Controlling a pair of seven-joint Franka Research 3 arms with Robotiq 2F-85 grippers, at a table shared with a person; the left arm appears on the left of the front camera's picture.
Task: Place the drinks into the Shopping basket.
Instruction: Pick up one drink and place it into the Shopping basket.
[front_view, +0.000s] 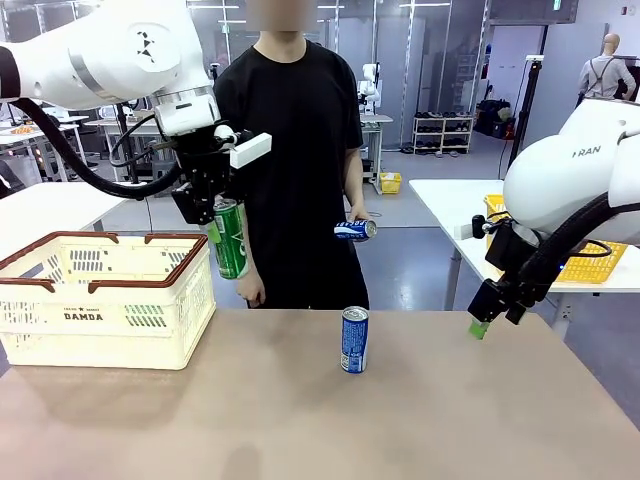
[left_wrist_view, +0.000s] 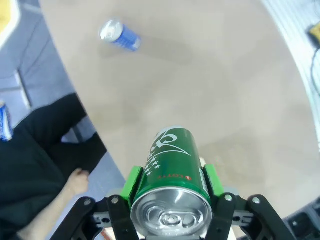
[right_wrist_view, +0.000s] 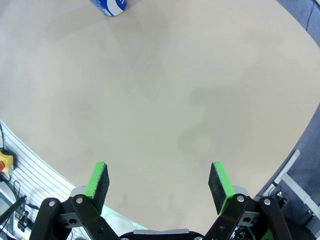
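Left gripper (left_wrist_view: 171, 181) around green can (left_wrist_view: 174, 155)

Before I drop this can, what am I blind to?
- Shopping basket floor: front view, hidden by its near wall.
- Person's can: front view, lettering too small; left wrist view, cut by the left edge.
- Standing blue can: right wrist view, cut by the top edge.

Yellow basket (front_view: 600, 268) on white table (front_view: 450, 195)
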